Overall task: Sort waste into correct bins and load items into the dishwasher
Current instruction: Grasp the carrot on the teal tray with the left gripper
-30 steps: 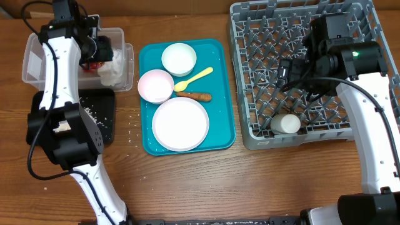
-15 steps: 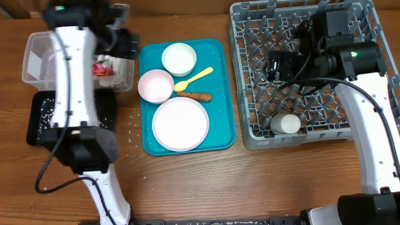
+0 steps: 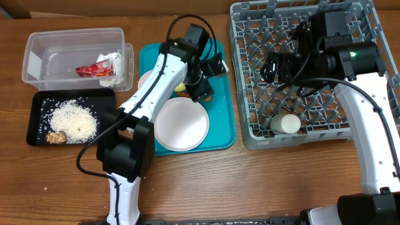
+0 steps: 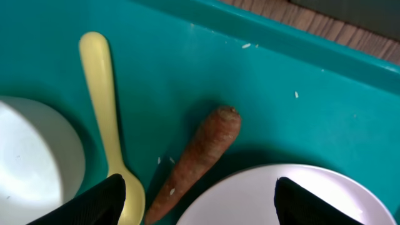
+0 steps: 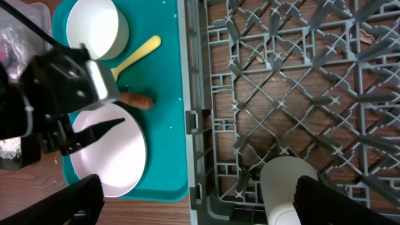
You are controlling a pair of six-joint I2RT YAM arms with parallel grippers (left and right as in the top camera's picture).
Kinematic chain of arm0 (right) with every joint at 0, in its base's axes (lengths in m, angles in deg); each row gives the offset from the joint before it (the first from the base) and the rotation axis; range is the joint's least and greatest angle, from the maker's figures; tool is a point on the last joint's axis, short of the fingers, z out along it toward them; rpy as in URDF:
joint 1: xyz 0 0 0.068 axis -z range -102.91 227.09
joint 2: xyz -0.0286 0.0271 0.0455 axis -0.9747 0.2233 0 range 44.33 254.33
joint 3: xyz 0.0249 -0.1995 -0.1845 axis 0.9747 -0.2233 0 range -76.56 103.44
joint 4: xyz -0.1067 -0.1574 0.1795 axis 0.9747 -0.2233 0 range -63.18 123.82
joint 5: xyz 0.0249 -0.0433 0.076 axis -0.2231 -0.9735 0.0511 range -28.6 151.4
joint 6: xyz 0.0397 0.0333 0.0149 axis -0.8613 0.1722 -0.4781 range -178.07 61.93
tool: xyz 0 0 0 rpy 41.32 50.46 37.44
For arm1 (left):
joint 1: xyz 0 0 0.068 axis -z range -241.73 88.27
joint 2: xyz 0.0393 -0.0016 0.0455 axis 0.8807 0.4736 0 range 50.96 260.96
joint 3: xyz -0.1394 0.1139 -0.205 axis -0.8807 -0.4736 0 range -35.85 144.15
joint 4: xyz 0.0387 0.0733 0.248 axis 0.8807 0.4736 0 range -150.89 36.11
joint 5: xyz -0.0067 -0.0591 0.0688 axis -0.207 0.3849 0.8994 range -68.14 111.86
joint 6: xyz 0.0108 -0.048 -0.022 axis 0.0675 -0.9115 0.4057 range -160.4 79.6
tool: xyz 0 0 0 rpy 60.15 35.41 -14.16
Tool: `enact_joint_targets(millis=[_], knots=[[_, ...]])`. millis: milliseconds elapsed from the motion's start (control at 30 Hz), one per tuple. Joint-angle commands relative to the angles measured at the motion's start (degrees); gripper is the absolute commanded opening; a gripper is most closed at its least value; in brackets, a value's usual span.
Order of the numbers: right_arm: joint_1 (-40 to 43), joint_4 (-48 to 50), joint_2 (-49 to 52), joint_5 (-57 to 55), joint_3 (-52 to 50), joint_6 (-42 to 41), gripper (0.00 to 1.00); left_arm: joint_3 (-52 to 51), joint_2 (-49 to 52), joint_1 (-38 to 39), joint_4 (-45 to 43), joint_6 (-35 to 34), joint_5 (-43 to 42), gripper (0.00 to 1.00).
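Over the teal serving tray (image 3: 222, 128), left hand (image 4: 200, 184) spread wide: one finger (image 4: 94, 203) by the pale yellow spoon (image 4: 100, 106), the other over the round white plate (image 4: 281, 194), orange-brown carrot stick (image 4: 201, 153) lying between them (clear of both). White bowl (image 4: 31, 156) just beside the spoon.

Above the grey dish rack (image 3: 240, 81), right hand (image 5: 194, 194) likewise spread, pinching nothing; small white cup (image 3: 287, 123) lying in the rack near its edge.

At the left of the counter (image 3: 250, 181), red wrapper (image 3: 92, 67) and white paper (image 3: 112, 75) in the clear tub (image 3: 37, 47); rice (image 3: 74, 120) and brown lump (image 3: 56, 136) in the black tray (image 3: 32, 103).
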Motion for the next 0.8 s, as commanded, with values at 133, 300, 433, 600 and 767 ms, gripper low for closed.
enact_joint_targets(millis=[133,300,433,600,767], knots=[[-0.22,0.07,-0.74,-0.79,1.14,0.5,1.0,-6.97,1.16,-0.31,-9.44,3.43,0.74,0.75],[-0.22,0.09,-0.74,-0.79,1.14,0.5,1.0,-9.49,2.8,-0.31,-12.41,3.43,0.74,0.73],[-0.22,0.13,-0.74,-0.79,1.14,0.5,1.0,-9.62,3.67,-0.24,-12.35,3.39,0.68,0.71],[-0.22,0.04,-0.74,-0.76,1.14,0.48,1.0,-9.73,3.74,-0.24,-12.61,3.32,0.5,0.6],[-0.22,0.04,-0.74,-0.74,1.14,0.46,1.0,-12.9,3.74,-0.24,-15.63,3.34,0.5,0.58]])
